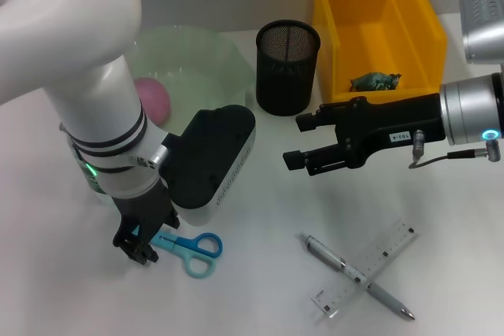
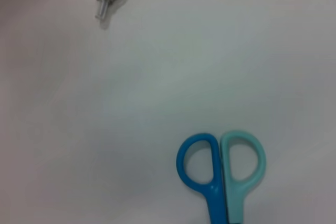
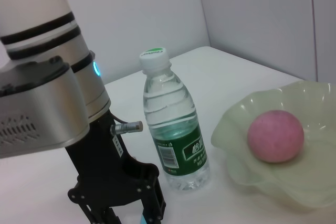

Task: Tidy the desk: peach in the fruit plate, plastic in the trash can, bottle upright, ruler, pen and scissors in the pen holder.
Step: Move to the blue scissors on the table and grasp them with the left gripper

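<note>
Down at the tabletop's (image 1: 260, 273) near left, the left end effector (image 1: 140, 248) hangs over the blade end of the scissors (image 1: 191, 248); its fingers are partly parted. Empty, the right end effector (image 1: 302, 141) hovers spread apart before the pen holder (image 1: 287, 67). Pen (image 1: 358, 277) and ruler (image 1: 364, 268) lie crossed. The peach (image 1: 152, 98) sits in the fruit plate (image 1: 228, 60), the bottle (image 3: 172, 129) upright alongside, crumpled plastic (image 1: 375, 81) in the yellow trash can (image 1: 378, 17).

My surface (image 1: 260, 218) looks smooth, matt white. The scissors (image 1: 189, 248) have glossy plastic handles, the ruler (image 1: 364, 267) is clear plastic, the pen holder (image 1: 287, 67) black wire mesh. Upper right, the bin (image 1: 374, 21) is shiny yellow plastic; the plate (image 3: 283, 140) translucent, glassy green.
</note>
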